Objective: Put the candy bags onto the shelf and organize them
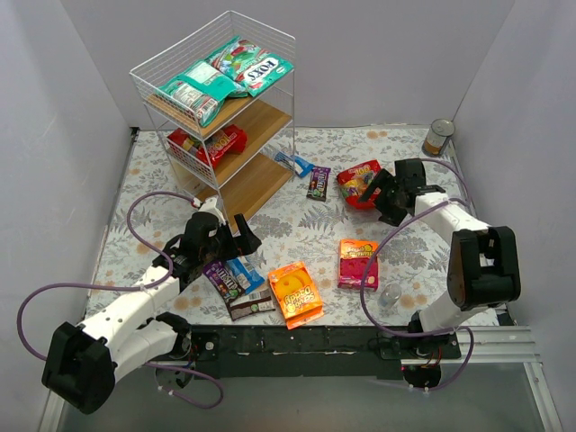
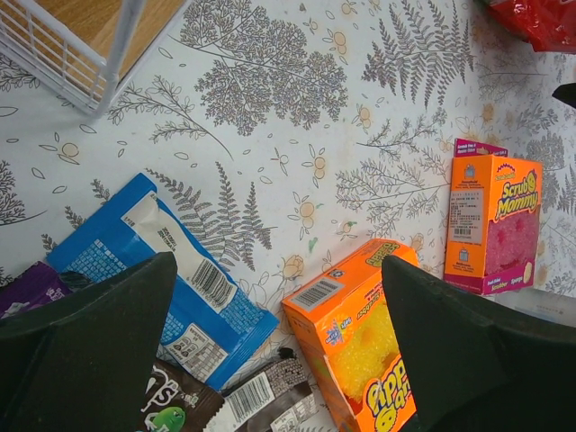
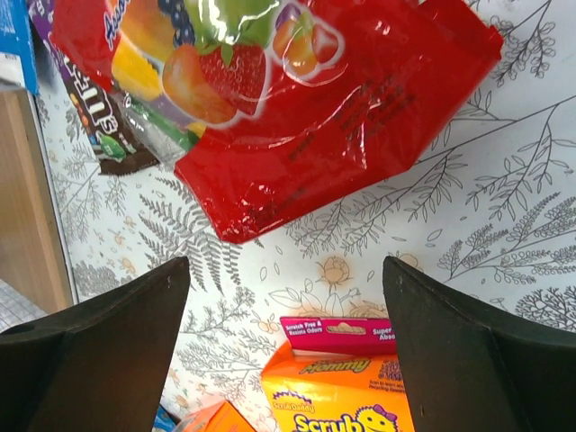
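right gripper (image 3: 285, 263), jaws spread and empty, hangs by the glossy red candy bag (image 3: 297, 108), apparently reaching; next comes lowering and pinching it.

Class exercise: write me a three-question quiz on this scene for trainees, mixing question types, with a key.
1. True or false: teal bags lie on the shelf's top tier.
2. The right gripper is nearest which? A red bag; B tin can; C cup.
3. Fill in: the left gripper's jaws stand ____.
Key: 1 true; 2 A; 3 open.
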Robot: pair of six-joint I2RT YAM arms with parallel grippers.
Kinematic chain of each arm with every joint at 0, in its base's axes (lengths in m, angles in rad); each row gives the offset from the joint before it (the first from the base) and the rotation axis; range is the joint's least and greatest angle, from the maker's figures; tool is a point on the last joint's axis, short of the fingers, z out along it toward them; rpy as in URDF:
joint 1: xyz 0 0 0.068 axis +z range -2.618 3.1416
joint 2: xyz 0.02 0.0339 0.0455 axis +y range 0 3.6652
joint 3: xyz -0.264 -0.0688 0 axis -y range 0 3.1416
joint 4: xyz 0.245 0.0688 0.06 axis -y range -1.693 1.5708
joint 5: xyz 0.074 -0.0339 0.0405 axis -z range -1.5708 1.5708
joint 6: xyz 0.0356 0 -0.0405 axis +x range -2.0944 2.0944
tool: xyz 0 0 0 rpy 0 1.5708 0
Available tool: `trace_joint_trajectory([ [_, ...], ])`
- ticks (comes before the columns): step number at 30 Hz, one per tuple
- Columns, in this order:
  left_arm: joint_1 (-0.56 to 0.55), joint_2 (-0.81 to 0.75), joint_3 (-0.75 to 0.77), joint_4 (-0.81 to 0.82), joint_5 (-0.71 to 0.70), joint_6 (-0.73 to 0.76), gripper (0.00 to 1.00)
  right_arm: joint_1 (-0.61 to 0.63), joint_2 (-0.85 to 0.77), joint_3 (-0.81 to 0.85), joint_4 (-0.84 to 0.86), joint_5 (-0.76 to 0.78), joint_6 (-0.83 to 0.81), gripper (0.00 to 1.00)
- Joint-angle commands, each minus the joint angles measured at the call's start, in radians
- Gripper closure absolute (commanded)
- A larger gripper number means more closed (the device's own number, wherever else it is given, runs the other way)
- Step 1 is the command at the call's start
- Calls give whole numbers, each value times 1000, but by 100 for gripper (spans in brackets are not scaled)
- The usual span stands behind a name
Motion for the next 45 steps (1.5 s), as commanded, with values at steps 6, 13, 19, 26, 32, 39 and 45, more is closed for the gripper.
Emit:
trace_joint_trajectory([
  [6,-2,-32,26,8,2,19,2,-44,92,29,158,20,142,5],
  [13,-2,-27,46,-11,-7,36,2,-68,81,-174,572,-53,313,6],
  [19,-2,-28,57,-26,-19,47,2,-67,104,-264,743,-34,415,9],
  [26,-2,-27,65,-40,-27,58,2,-67,136,-319,856,45,525,14],
  [32,-4,-38,69,-49,-31,62,2,-73,162,-332,904,104,594,22],
  [39,-4,-53,66,-55,-31,58,2,-78,194,-278,869,108,596,40],
  [45,-2,-68,68,-64,-70,56,2,-87,181,-243,805,92,535,75],
])
